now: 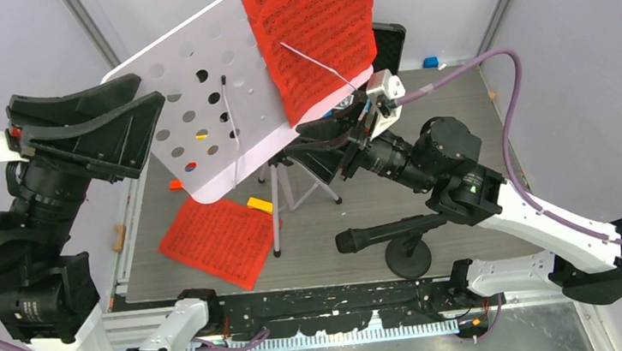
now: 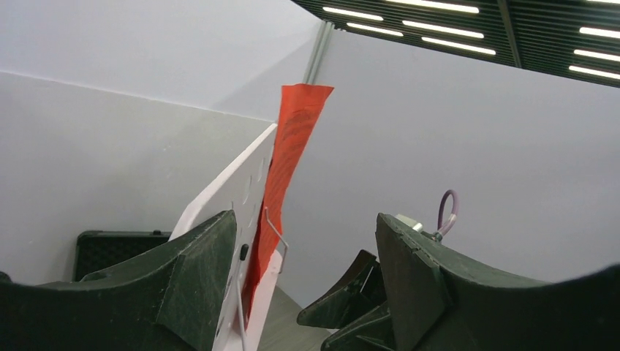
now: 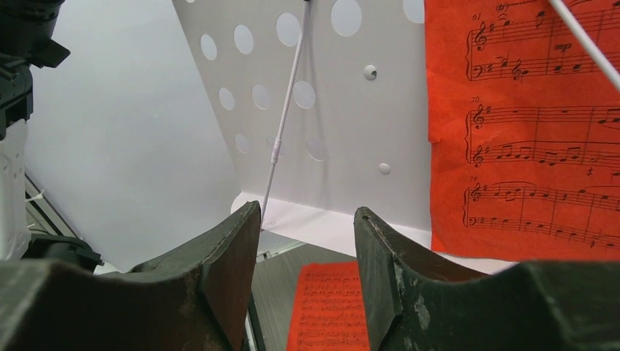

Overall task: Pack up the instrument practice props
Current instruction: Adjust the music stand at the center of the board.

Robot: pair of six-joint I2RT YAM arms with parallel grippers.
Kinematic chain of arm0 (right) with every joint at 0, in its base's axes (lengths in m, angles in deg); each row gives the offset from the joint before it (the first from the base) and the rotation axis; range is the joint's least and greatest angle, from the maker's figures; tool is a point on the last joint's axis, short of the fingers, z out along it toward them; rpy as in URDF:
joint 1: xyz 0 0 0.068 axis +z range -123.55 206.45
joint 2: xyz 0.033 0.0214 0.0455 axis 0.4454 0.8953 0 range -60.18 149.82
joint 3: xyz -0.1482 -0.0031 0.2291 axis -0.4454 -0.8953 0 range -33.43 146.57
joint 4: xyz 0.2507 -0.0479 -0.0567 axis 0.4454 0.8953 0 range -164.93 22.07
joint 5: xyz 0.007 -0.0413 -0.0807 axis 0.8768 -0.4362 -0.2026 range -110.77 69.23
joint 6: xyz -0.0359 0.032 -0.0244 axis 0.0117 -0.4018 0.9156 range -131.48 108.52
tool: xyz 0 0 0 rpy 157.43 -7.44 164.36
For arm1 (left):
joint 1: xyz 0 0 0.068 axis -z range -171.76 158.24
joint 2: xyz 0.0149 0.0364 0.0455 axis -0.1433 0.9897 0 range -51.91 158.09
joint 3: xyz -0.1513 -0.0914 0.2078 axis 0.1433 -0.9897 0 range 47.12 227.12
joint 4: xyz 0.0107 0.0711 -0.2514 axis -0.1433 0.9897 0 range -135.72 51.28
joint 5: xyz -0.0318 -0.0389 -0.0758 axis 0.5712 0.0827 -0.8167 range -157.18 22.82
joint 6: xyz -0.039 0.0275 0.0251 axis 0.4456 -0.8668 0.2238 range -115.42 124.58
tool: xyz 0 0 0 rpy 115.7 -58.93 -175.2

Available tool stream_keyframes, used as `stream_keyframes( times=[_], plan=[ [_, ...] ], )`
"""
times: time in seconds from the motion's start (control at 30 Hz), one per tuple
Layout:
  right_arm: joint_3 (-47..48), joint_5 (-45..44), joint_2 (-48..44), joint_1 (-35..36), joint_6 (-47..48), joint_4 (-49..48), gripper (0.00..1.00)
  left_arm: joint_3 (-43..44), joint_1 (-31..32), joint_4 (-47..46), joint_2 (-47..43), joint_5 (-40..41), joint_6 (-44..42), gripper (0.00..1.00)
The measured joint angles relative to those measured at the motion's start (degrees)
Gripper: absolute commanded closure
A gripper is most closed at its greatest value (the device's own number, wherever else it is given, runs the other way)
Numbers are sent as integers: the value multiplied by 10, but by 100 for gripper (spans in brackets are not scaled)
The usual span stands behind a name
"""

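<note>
Two fingers, left gripper (image 1: 151,91): spread wide, holding nothing, raised beside the left edge of the music rack (image 1: 188,93), apart from it.
Fingers, right gripper (image 3: 307,212): partly open, empty, aimed at the rack's bottom ledge beside the red sheet (image 1: 315,29); contact not discernible.
Music rack: tilted back on silver tripod legs (image 1: 280,197), mid-table.
Second red sheet (image 1: 219,240): flat on the table (image 1: 354,214), near the legs.
Microphone (image 1: 378,236): horizontal atop its round-based pole, front right.

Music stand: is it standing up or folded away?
Standing up. Its white rack sits high on spread silver legs, with a red page on it.
</note>
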Motion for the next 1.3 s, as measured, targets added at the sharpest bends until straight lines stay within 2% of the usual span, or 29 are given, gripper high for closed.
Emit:
stream_keyframes(
  times=[0.17, 0.5, 0.7, 0.9, 1.3],
  plan=[
    [0, -17, -12, 0, 9, 15, 44, 26, 26, 8, 10, 10, -17, 28],
    [-38, -55, -44, 0, 25, 49, 44, 31, 34, 19, 32, 10, -24, 29],
    [-47, -71, -58, 0, 33, 67, 44, 87, 49, 39, 73, 25, -46, 29],
    [-55, -80, -68, 0, 43, 75, 44, 165, 94, 72, 126, 58, -91, 29],
    [-57, -101, -71, 0, 58, 90, 44, 206, 173, 114, 186, 97, -164, 29]
  ],
)
